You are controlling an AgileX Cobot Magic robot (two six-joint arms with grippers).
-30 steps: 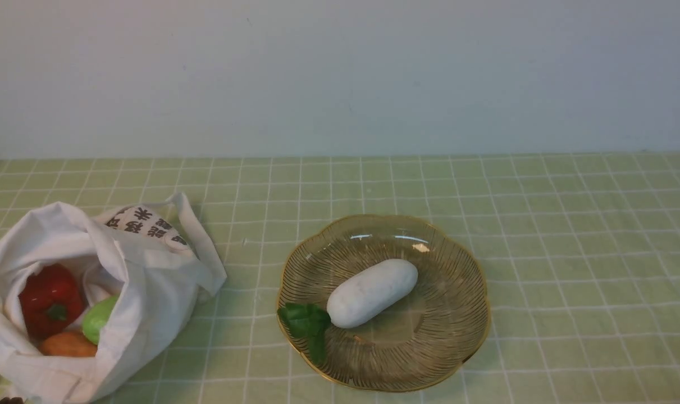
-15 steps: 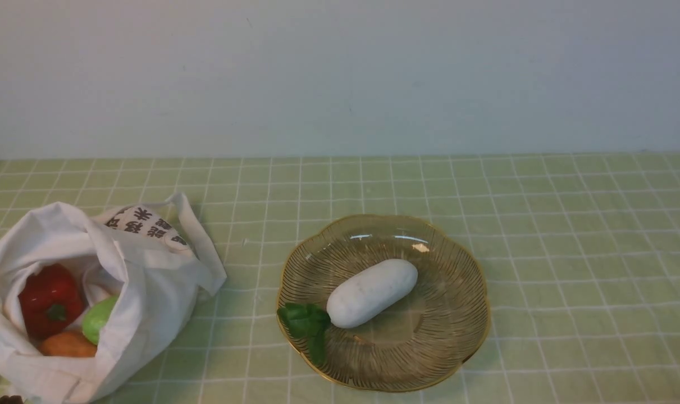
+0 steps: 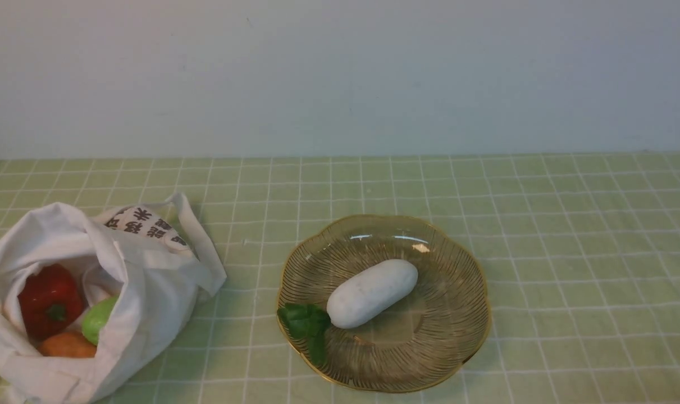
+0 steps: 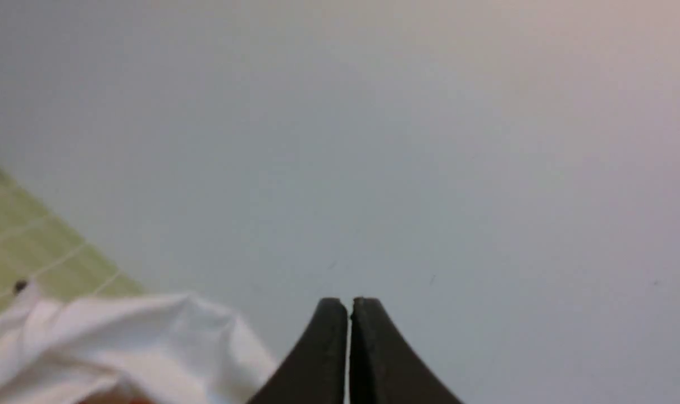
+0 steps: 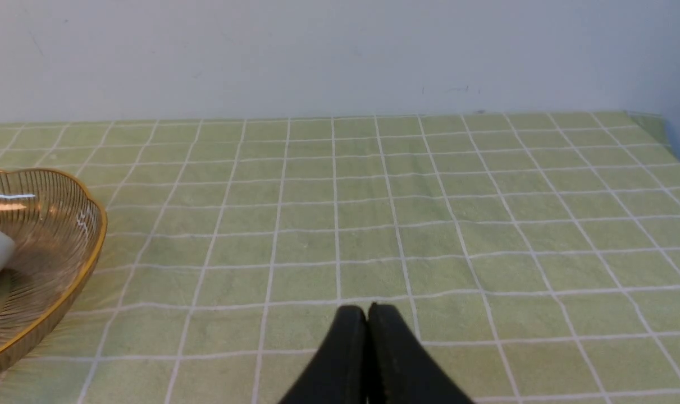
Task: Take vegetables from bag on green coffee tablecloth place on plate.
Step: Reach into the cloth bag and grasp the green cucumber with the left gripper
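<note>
The white cloth bag (image 3: 143, 280) lies open at the front left of the green tablecloth (image 3: 570, 252). Inside it are a red bell pepper (image 3: 49, 300), a light-green cucumber (image 3: 97, 318) and an orange piece (image 3: 67, 345). The amber plate (image 3: 457, 320) sits mid-table and holds a white oblong vegetable with green leaves (image 3: 372, 292). My left gripper (image 4: 348, 303) is shut and empty, in the air in front of the bag. My right gripper (image 5: 367, 308) is shut and empty over bare cloth, to the right of the plate (image 5: 64, 269). Neither gripper shows in the front view.
A plain pale wall (image 3: 340, 73) runs along the back edge of the table. The tablecloth's right edge (image 5: 662, 134) shows in the right wrist view.
A small dark thing at the bottom left corner of the front view has gone out of view. The bag, vegetables and plate have not moved.
</note>
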